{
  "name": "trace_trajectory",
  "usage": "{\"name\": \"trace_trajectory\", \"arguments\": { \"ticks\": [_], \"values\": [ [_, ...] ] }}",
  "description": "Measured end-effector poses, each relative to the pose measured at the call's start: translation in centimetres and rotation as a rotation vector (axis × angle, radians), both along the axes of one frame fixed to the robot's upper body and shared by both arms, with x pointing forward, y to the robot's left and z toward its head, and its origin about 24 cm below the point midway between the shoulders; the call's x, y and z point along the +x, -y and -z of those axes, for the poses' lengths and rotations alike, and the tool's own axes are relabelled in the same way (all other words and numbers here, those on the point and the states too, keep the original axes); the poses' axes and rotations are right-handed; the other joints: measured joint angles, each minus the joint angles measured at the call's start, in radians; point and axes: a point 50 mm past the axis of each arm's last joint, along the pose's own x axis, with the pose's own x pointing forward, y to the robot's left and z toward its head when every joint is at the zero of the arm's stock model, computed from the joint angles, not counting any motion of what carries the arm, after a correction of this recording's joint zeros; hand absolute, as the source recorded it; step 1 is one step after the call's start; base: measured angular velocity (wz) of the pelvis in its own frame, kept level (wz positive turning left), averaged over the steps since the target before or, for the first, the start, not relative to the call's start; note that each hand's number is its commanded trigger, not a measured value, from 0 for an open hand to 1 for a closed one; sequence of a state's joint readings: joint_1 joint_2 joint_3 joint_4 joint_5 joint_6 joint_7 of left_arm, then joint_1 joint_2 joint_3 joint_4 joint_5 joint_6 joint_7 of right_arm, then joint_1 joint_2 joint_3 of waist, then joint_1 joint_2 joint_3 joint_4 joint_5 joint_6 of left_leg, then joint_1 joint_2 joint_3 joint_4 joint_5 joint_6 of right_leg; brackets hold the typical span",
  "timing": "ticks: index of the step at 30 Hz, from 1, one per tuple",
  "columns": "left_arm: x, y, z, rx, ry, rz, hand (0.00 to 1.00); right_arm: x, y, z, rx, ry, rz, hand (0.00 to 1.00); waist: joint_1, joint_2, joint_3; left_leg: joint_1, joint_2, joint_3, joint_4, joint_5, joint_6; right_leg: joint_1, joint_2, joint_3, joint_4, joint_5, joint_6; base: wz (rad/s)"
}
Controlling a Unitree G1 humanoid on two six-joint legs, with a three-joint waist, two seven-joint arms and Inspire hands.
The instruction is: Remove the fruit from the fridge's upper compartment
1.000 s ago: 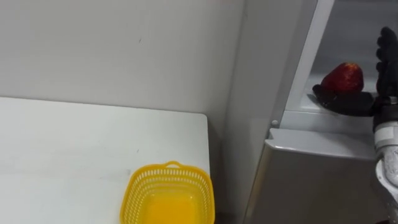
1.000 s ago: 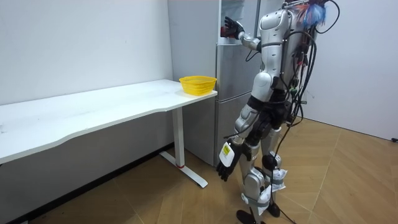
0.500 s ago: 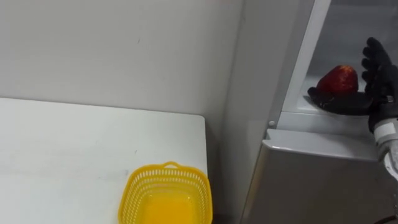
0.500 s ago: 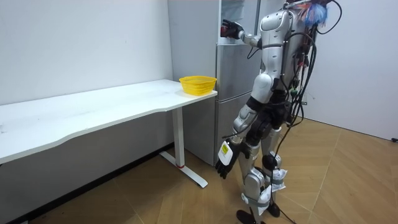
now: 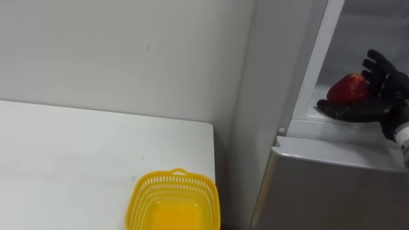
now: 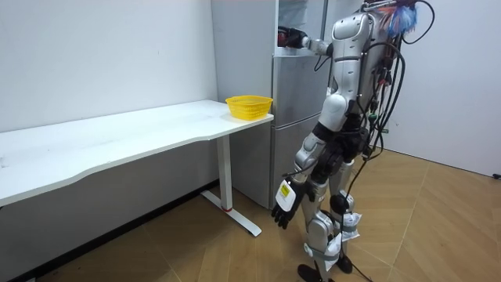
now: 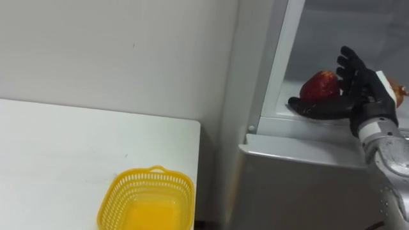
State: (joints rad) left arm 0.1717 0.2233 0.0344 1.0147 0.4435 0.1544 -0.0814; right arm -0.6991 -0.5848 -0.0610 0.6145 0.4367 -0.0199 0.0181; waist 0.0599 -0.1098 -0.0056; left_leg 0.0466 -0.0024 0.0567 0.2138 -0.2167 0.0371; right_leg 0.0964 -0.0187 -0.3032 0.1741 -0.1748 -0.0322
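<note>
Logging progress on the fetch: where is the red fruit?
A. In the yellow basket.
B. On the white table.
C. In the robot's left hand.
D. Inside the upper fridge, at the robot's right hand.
D: the red fruit is inside the fridge, between the thumb and fingers of the right hand.

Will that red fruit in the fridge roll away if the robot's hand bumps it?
It probably could: the red fruit looks round and sits loose on the smooth fridge shelf. The right hand has its thumb in front and its fingers beside the fruit, which likely blocks a roll. The shiny skin may be a bit slippery.
</note>
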Motion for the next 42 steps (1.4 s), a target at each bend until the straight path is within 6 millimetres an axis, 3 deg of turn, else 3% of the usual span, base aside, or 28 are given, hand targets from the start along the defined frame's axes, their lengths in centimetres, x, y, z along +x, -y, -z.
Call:
{"name": "trace_trajectory", "arguments": {
  "ticks": [1,2,3,4,18,32,42],
  "values": [
    [-0.1,-0.1,0.0,0.002,-0.002,-0.003,0.00,0.1,0.1,0.0,0.001,-0.007,-0.012,0.56,-0.001,-0.001,0.0002,0.001,0.000,-0.001,0.001,0.000,0.000,0.002,0.000,0.000,0.000,0.000,0.000,0.04],
    [-0.1,-0.1,0.0,0.003,-0.004,-0.003,0.00,0.1,0.1,0.1,0.001,-0.010,-0.017,0.65,-0.001,-0.002,0.0005,0.000,0.000,-0.002,0.002,0.000,0.000,0.002,0.000,0.000,0.000,0.000,0.000,0.00],
    [-0.1,-0.2,0.0,0.006,-0.008,-0.004,0.00,0.1,0.1,0.2,0.002,-0.020,-0.026,0.97,-0.001,-0.003,0.0011,0.000,0.000,-0.003,0.004,0.000,0.000,0.003,0.000,0.000,0.000,0.000,0.000,0.00],
    [-0.1,-0.2,-0.1,0.007,-0.009,-0.005,0.00,0.2,0.2,0.3,0.001,-0.026,-0.036,1.00,-0.001,-0.005,0.0010,0.000,0.000,-0.004,0.005,0.000,0.000,0.004,0.000,0.000,0.000,0.000,0.000,0.00],
    [-0.2,-0.8,-0.2,0.024,-0.017,-0.002,0.00,0.4,0.5,0.6,-0.001,-0.074,-0.102,1.00,0.001,-0.022,0.0062,0.007,0.000,-0.003,0.008,0.000,0.000,0.010,0.001,0.001,0.000,0.001,-0.001,0.00],
    [-0.2,-1.1,-0.3,0.024,-0.025,0.003,0.00,0.4,0.0,0.1,0.016,-0.045,-0.152,1.00,0.012,-0.017,0.0067,0.016,0.001,-0.004,0.006,-0.001,-0.001,0.019,0.002,-0.001,-0.001,0.001,-0.001,0.00],
    [0.2,-0.9,-0.3,0.017,-0.022,0.019,0.00,0.8,-2.3,-0.5,0.004,-0.021,-0.223,1.00,0.026,-0.010,0.0059,0.028,0.007,0.024,0.000,0.000,-0.003,0.018,0.008,0.029,-0.001,0.005,-0.007,-0.08]
  ]
}}
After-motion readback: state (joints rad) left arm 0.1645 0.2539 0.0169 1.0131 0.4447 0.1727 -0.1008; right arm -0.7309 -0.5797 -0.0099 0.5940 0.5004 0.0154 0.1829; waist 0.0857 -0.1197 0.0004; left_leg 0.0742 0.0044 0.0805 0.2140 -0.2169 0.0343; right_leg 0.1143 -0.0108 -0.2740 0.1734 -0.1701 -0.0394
